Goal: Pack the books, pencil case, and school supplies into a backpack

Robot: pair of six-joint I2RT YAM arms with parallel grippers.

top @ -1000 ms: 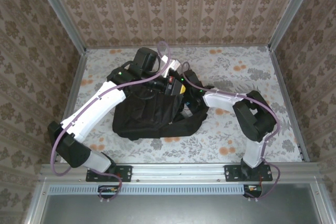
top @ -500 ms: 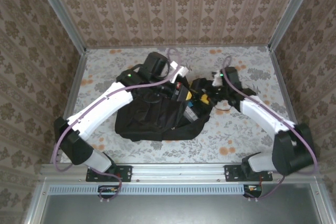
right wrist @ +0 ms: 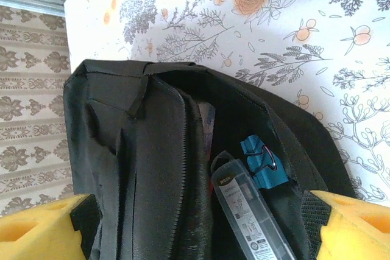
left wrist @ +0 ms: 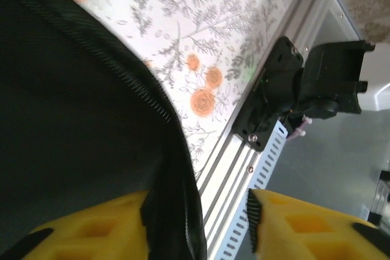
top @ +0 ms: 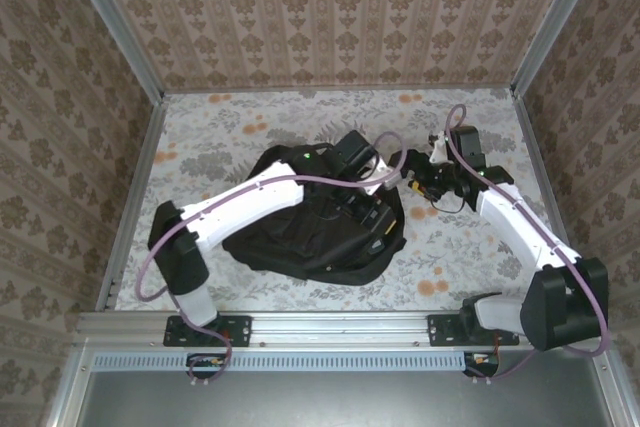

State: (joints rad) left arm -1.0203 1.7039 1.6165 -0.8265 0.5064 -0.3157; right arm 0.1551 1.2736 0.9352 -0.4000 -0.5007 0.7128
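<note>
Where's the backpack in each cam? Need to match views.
Top external: backpack at table centre, near the front edge.
Left wrist: backpack on the left, its zip edge curving down.
Right wrist: backpack centre and left, mouth open.
Shared landmark: floral table cover.

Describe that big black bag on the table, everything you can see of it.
The backpack is black soft fabric, slumped flat on the flowered table between the two arms. Its main zip stands open at the end toward the right arm, with the toothed edges showing. Inside lie a clear plastic case and a blue binder clip. The left gripper straddles the bag's zipped rim with jaws apart. The right gripper hovers open over the mouth.
</note>
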